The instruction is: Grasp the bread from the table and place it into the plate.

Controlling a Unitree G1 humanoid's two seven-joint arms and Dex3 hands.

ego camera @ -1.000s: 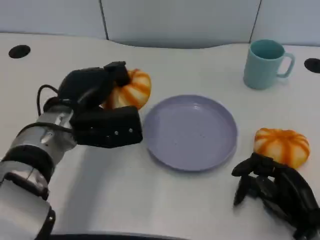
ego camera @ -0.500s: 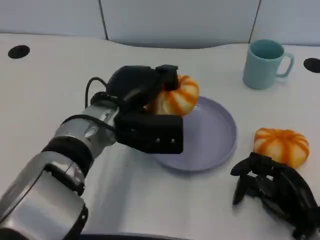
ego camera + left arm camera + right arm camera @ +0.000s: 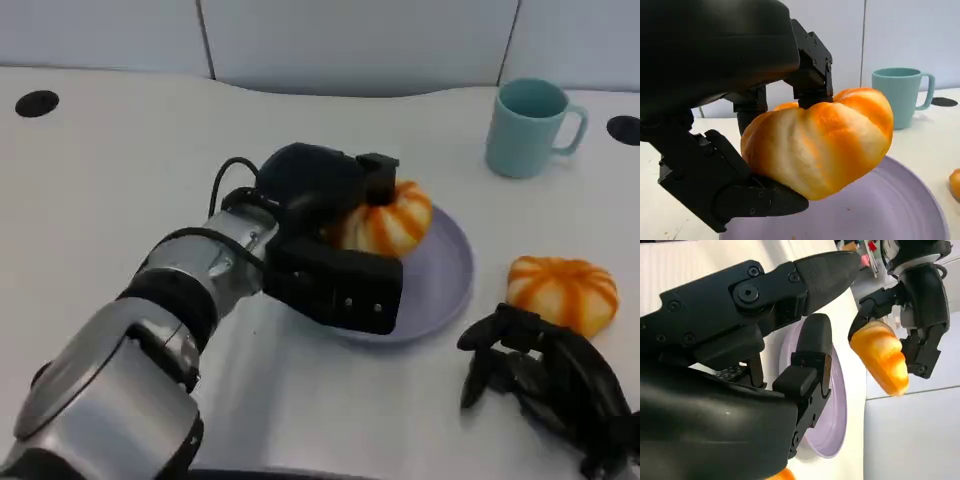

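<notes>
Mid-frame, our left hand [image 3: 325, 235] grips the bread [image 3: 388, 220] above the plate [image 3: 445, 270]. We should lower it before releasing. Our right hand [image 3: 540, 385], lower right, rests curled, holding nothing.

From my remote seat I see a teal ceramic mug [image 3: 531, 127] standing upright on the white tabletop [image 3: 120, 170], its handle turned toward the table's right edge (the left wrist view [image 3: 901, 96] catches it too, upright against the pale wall panels [image 3: 350, 40]). Two round black grommet holes sit in the tabletop, one at the far left [image 3: 37, 103] and one at the far right [image 3: 624, 129], the latter just beside the mug's handle. The pale panels run along the back of the table, split by thin dark seams.
</notes>
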